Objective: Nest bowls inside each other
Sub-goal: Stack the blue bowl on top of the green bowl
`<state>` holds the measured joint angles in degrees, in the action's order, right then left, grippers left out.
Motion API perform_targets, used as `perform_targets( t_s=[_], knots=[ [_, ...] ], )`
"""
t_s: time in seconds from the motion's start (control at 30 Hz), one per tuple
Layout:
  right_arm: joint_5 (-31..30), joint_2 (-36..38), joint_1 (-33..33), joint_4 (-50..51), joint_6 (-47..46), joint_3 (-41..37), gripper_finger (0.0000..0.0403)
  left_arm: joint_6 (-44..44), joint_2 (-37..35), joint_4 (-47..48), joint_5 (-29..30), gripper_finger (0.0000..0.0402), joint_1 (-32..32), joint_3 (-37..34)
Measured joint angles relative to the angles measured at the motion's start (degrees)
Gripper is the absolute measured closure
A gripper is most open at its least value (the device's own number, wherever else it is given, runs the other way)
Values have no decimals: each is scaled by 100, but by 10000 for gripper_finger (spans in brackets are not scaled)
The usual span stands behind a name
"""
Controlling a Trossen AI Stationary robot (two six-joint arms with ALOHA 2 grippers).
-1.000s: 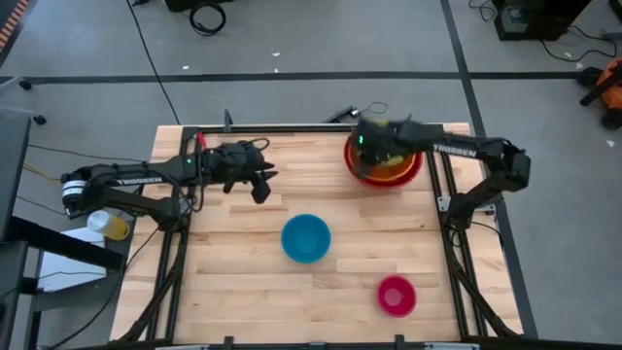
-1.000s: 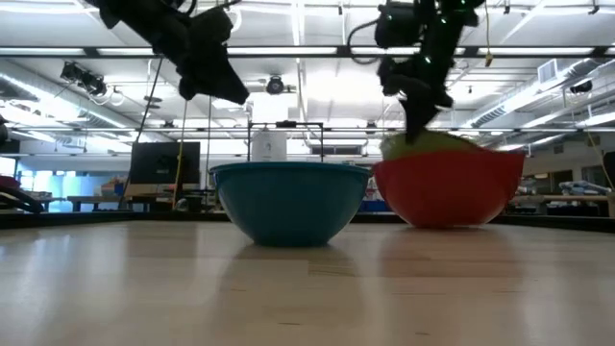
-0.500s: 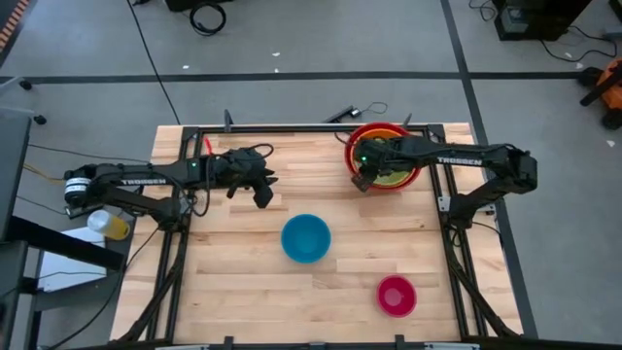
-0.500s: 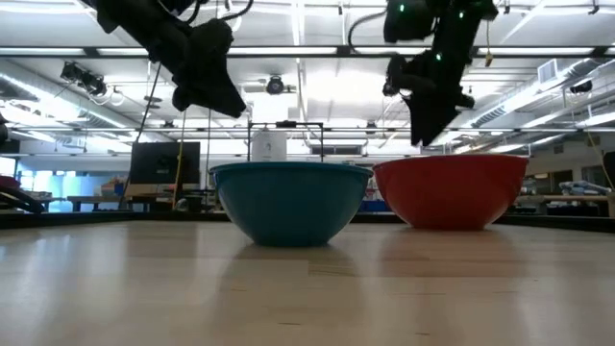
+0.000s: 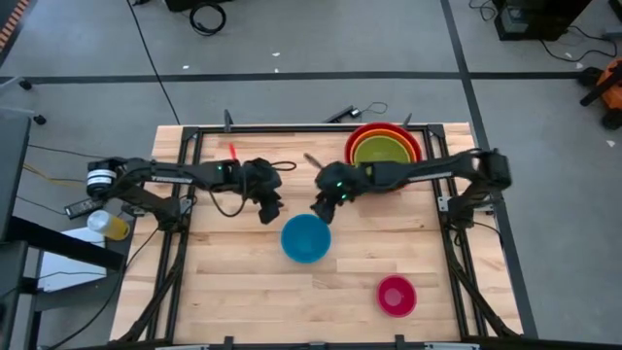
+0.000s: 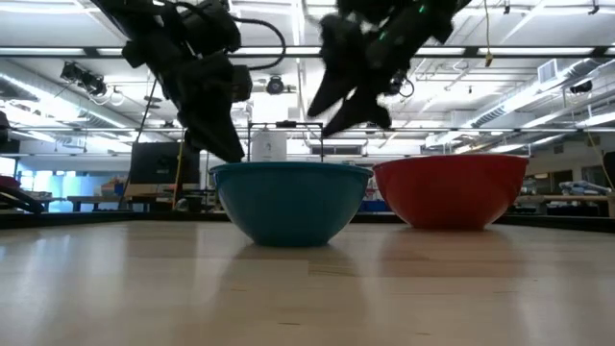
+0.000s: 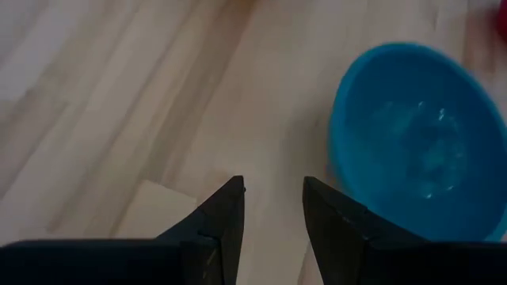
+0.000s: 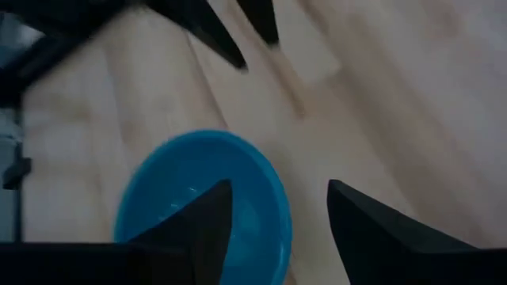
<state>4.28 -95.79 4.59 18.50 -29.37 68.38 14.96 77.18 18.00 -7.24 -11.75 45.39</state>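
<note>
Between both grippers, just below their tips, the blue bowl (image 5: 305, 238) is sitting empty on the table (image 5: 224, 282). Left gripper (image 5: 271, 212) is hovering beside its rim, fingers parted, holding nothing. Right gripper (image 5: 319, 207) is hanging over the opposite rim, fingers spread, empty. Behind the right arm, red bowl (image 5: 385, 146) is holding orange (image 5: 369, 135) and green (image 5: 381, 152) nested. Pink bowl (image 5: 396, 296) is lying well apart.

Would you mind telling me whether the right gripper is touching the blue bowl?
Apart. The right wrist view shows the right gripper open above the blue bowl, nothing between its fingers.
</note>
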Motion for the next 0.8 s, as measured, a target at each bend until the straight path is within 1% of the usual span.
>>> perform_targets(
  t_s=[0.07, 0.2, 0.37, 0.43, 0.5, 0.53, 0.63, 0.67, 0.73, 0.8],
  knots=[
    [6, -338, -76, -48, -210, 9, 194, 18, 82, 60, 2, 269, -2, 0],
    [-41, -901, -262, -15, -261, 122, 195, -11, 176, 267, 21, 269, -118, 0],
    [-171, -1387, -399, 319, -259, 384, 196, -25, 165, 336, 28, 269, -255, 0],
    [-98, -1526, -406, 470, -233, 484, 207, -19, 140, 328, 27, 269, -296, 0],
    [45, -1587, -405, 602, -215, 565, 240, -19, 139, 323, 28, 269, -319, 2],
    [115, -1588, -405, 608, -211, 594, 264, -19, 141, 344, 28, 269, -320, 1],
    [176, -1511, -381, 703, -160, 664, 364, -88, 141, 359, 28, 269, -321, 0],
    [178, -1445, -366, 754, -44, 688, 380, -117, 141, 389, 28, 269, -321, 2],
    [62, -1223, -300, 964, -104, 767, 381, -148, 141, 405, 31, 269, -337, 2],
    [-217, -894, -182, 1294, -154, 871, 382, -152, 141, 443, 43, 269, -372, 0]
  ],
)
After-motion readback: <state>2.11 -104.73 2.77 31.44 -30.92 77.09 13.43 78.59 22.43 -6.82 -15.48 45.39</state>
